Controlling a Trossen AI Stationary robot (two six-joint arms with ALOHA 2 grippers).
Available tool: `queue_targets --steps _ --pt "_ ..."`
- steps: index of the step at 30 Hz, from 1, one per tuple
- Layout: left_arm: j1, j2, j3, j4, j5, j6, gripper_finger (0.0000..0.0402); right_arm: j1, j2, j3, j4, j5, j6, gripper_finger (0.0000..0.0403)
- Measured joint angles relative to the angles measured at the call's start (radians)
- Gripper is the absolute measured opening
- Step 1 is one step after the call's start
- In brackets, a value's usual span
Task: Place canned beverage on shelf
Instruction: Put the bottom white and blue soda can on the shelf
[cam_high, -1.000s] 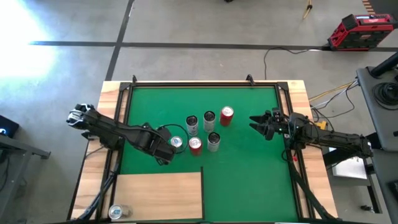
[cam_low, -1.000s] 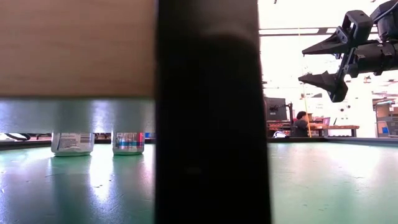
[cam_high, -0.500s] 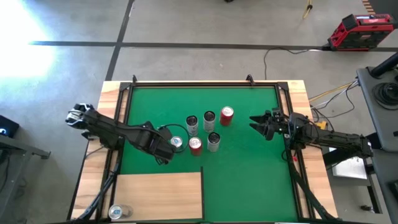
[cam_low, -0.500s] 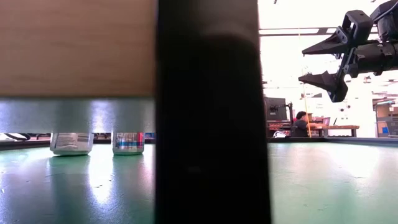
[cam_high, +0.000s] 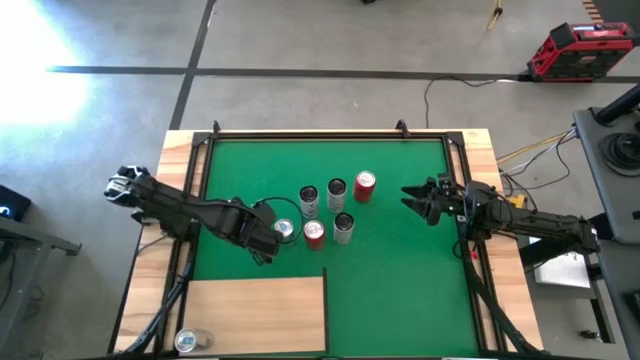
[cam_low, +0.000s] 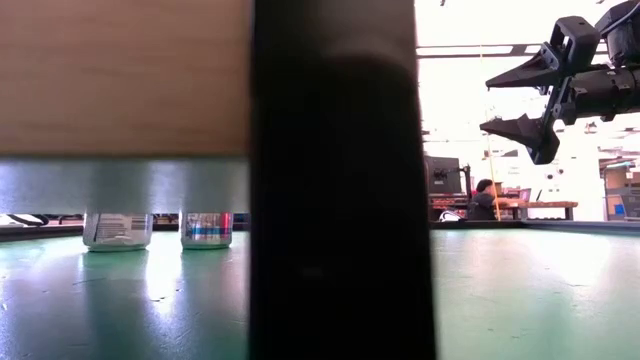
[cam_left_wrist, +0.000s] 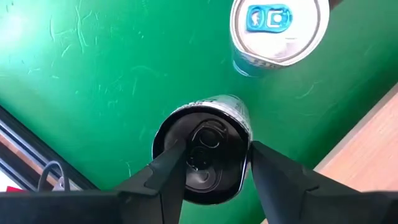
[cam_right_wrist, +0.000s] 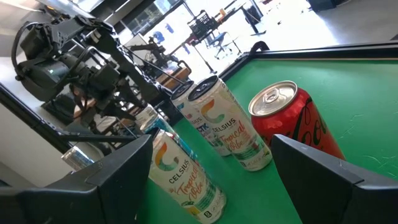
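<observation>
From my seat I see the green mat (cam_high: 400, 200) covering most of the table, with a pale wooden rim (cam_high: 180, 150) round it and thin black rails (cam_high: 300, 136) along the mat's edges. The floor beyond is grey concrete, crossed by dark tape lines (cam_high: 300, 72). A red toolbox (cam_high: 580, 50) stands at the far right corner of the floor, and a black cable (cam_high: 450, 85) loops from there toward the table. Yellow wires (cam_high: 530, 150) trail just off the table's right side. Across the table at mat height I make out a seated person (cam_low: 487, 198) at a long desk (cam_low: 550, 206) — far off, against bright windows.
</observation>
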Motion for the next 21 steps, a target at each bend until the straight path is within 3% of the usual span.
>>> queue_targets --steps 8,21 --pt "-0.005 0.005 0.053 -0.033 0.023 -0.015 0.0162 0.000 0.000 0.000 0.000 0.000 0.000 0.0318" --pt "-0.006 0.005 0.070 -0.063 -0.022 0.012 0.0324 0.000 0.000 0.000 0.000 0.000 0.000 0.0318"
